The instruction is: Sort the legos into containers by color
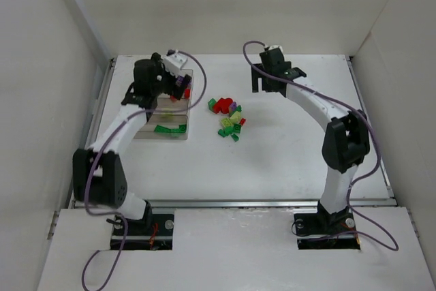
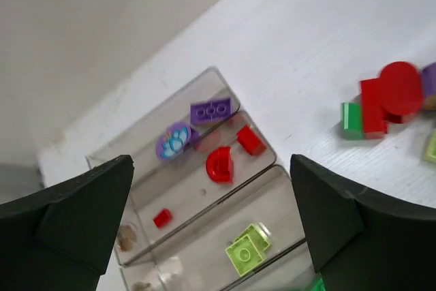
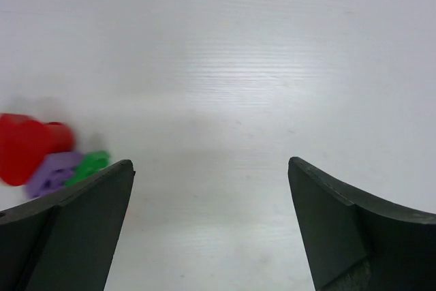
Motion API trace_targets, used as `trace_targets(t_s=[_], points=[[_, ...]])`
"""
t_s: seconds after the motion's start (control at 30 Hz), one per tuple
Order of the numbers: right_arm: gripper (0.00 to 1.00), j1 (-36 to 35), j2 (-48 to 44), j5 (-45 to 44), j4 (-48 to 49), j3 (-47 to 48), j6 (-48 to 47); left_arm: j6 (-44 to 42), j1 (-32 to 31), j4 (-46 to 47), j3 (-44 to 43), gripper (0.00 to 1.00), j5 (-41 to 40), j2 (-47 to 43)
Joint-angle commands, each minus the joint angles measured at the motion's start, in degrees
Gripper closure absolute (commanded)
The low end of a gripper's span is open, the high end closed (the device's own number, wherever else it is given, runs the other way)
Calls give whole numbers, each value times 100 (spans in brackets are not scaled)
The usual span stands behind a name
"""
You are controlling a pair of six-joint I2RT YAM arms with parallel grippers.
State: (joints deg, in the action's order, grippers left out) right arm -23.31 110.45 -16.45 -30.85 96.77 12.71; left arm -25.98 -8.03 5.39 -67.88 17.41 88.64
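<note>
Loose bricks [image 1: 230, 119]: piled mixed on the table [image 1: 293, 148], right of the tray.
Tray [image 2: 150, 117]: purple pieces [image 2: 210, 111] seen in the end compartment, red pieces [image 2: 220, 165] in the next, lime pieces [image 2: 246, 250] in the third.
Left claw [image 2: 211, 168]: spread wide above the tray, nothing pinched.
Right claw [image 3: 211, 168]: spread wide over bare table, nothing pinched.

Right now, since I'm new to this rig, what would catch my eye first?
The bright loose heap of small red, green, lime and purple plastic bricks at the table's middle stands out first. Left of it lies the clear plastic divided tray, holding purple, red and lime pieces in separate compartments. The left arm reaches over it, jaws wide open.
</note>
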Motion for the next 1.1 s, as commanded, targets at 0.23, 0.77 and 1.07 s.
trace_targets(t_s=[0.23,0.77,1.07], points=[[0,-296,-1421,-34,1194,-1571,224,-209,-937,1045,902,0,-1625,-911],[51,-815,-42,1943,476,-1346,346,814,-937,955,1953,0,-2180,-1823],[58,-815,275,2075,352,-1407,293,866,-937,1122,2059,0,-2180,-1947]])
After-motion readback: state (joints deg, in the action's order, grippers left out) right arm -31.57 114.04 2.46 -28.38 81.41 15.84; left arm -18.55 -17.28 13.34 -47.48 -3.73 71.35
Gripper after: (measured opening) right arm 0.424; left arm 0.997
